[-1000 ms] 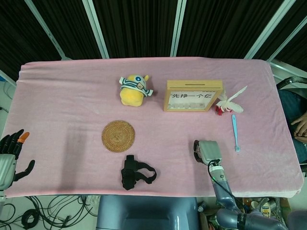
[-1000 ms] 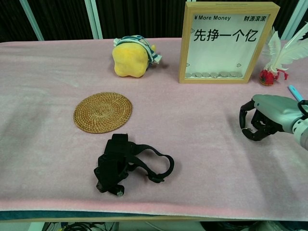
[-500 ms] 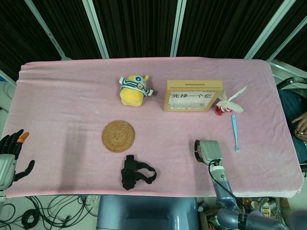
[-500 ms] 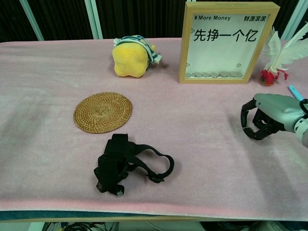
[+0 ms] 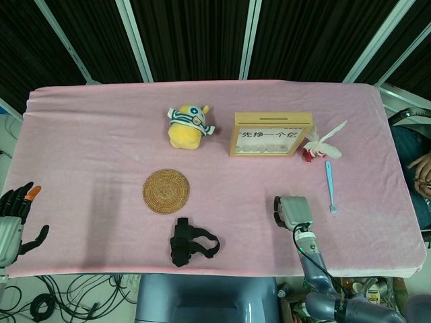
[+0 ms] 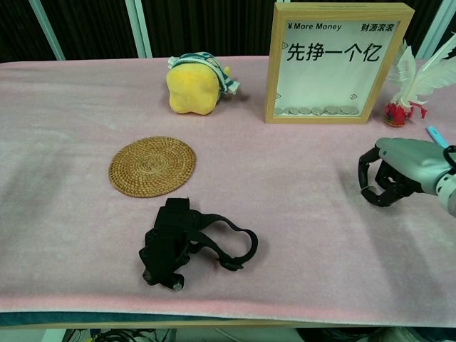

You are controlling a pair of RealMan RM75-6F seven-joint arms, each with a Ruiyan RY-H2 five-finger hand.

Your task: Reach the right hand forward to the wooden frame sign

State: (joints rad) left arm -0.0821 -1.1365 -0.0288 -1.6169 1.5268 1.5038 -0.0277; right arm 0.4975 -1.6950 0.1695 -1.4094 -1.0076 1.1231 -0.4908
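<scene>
The wooden frame sign (image 5: 271,134) (image 6: 336,61) stands upright at the back right of the pink table, with black Chinese characters on a white panel and coins along its bottom. My right hand (image 5: 290,212) (image 6: 392,173) hovers low over the cloth well in front of the sign, fingers curled in and holding nothing. My left hand (image 5: 15,219) hangs off the table's left edge with its fingers apart and nothing in them; the chest view does not show it.
A yellow plush toy (image 5: 188,126) sits left of the sign. A round woven coaster (image 5: 166,191) and a black strap device (image 5: 188,242) lie nearer the front. A white feather on a red base (image 5: 320,143) and a blue toothbrush (image 5: 330,186) lie right of the sign.
My right hand has drifted slightly to the right and a touch away from me over the cloth. The left hand and all objects stay put.
</scene>
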